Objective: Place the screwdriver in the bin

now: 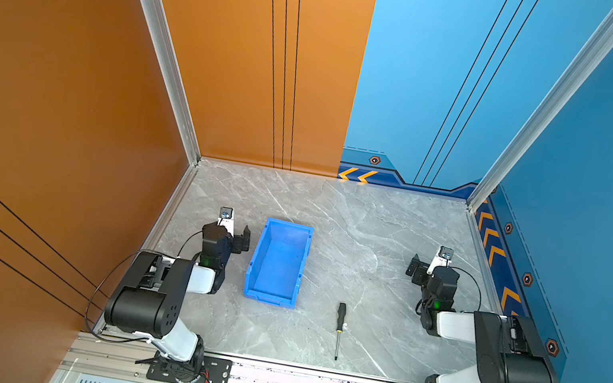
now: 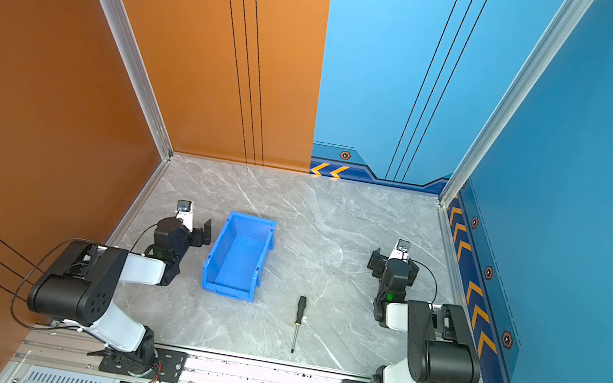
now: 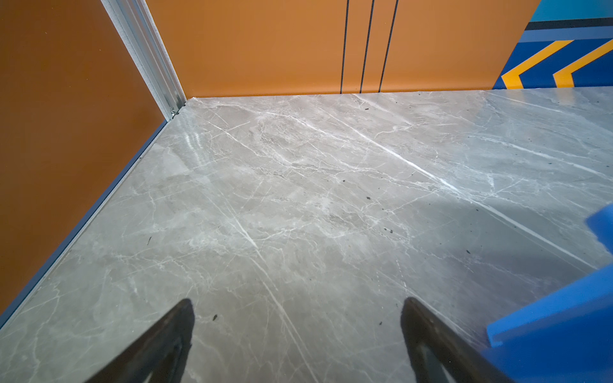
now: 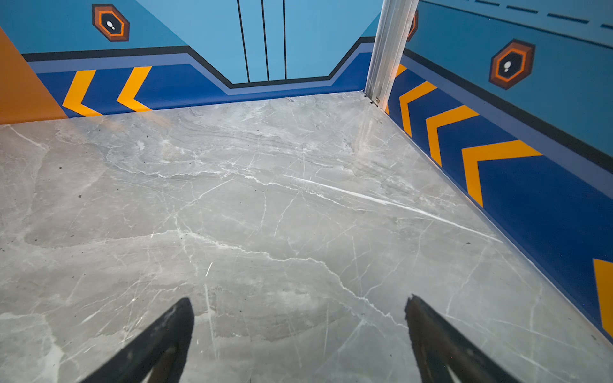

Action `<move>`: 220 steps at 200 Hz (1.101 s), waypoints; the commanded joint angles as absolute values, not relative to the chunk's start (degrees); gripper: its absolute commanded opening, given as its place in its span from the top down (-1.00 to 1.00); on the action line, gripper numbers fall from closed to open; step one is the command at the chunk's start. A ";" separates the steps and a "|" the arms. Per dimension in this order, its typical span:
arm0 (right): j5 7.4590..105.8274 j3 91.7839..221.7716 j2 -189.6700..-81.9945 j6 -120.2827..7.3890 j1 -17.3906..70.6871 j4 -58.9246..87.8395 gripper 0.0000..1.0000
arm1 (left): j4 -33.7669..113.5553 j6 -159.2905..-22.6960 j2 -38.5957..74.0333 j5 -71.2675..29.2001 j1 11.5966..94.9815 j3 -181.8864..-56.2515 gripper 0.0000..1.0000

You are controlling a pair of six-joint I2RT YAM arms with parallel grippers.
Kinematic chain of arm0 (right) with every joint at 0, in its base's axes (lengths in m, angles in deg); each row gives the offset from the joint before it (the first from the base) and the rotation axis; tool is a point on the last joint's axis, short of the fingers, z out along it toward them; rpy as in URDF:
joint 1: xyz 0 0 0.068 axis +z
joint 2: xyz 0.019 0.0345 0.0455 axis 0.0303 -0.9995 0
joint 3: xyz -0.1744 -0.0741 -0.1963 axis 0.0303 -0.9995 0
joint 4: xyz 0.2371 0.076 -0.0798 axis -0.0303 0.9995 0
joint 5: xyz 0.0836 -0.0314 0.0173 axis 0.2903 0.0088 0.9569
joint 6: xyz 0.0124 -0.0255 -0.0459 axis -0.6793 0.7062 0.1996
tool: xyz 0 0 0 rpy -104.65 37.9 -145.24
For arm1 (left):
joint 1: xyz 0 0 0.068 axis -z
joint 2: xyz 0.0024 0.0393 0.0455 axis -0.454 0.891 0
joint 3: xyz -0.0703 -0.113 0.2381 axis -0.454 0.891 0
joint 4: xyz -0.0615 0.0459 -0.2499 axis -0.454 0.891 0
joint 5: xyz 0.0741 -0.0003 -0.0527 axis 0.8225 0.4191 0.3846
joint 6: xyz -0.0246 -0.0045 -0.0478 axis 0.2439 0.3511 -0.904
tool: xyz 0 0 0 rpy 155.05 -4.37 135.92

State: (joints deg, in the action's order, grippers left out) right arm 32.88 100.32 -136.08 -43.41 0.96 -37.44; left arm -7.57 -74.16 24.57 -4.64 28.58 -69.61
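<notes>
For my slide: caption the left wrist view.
Open left gripper above the marble table, the blue bin close beside it.

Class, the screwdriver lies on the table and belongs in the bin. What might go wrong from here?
1. The screwdriver lies flat with a thin shaft; a grip there may slip or roll it.
2. The left end effector sits close beside the bin; swinging out could nudge it.
3. Released crosswise, the screwdriver might catch on the bin's rim.
</notes>
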 commanded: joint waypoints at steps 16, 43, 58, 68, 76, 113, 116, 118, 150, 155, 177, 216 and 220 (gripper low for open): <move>32.13 100.88 -136.63 -42.88 1.48 -38.31 -1.00 | -8.35 -73.42 25.00 -3.76 28.92 -68.96 -0.96; 32.23 100.88 -136.63 -42.92 1.38 -38.31 -1.00 | -8.33 -73.45 25.01 -3.76 28.95 -68.93 -0.96; 32.19 100.92 -136.63 -42.89 1.43 -38.29 -1.00 | -8.31 -73.47 24.98 -3.70 28.95 -68.93 -0.96; 32.25 100.88 -136.67 -42.89 1.43 -38.31 -1.00 | -8.34 -73.42 24.97 -3.77 28.95 -68.95 -0.96; 32.24 100.88 -136.63 -42.95 1.43 -38.31 -1.00 | -8.30 -73.45 25.01 -3.77 28.96 -68.90 -0.96; 32.22 100.88 -136.63 -42.95 1.42 -38.31 -1.00 | -8.30 -73.42 25.04 -3.75 28.94 -69.00 -0.96; 32.22 100.88 -136.63 -42.90 1.43 -38.35 -1.00 | -8.28 -73.44 25.05 -3.75 28.93 -69.00 -0.96; 32.19 100.90 -136.63 -42.84 1.43 -38.32 -1.00 | -8.32 -73.45 25.07 -3.75 28.93 -69.01 -0.96; 32.26 100.89 -136.63 -42.87 1.42 -38.30 -1.00 | -8.28 -73.44 25.06 -3.84 28.85 -68.98 -0.96; 32.19 100.88 -136.63 -42.88 1.41 -38.31 -1.00 | -8.36 -73.46 25.05 -3.84 28.87 -68.99 -0.96; 32.20 100.87 -136.63 -42.91 1.42 -38.35 -1.00 | -8.28 -73.44 25.10 -3.84 28.85 -69.03 -0.96; 29.21 101.01 -135.50 -42.73 2.42 -37.27 -1.00 | -8.23 -73.69 24.59 -3.15 28.76 -68.94 -0.96; 28.96 101.17 -134.93 -42.70 2.58 -36.54 -1.00 | -8.12 -73.87 24.35 -3.04 28.68 -68.89 -0.96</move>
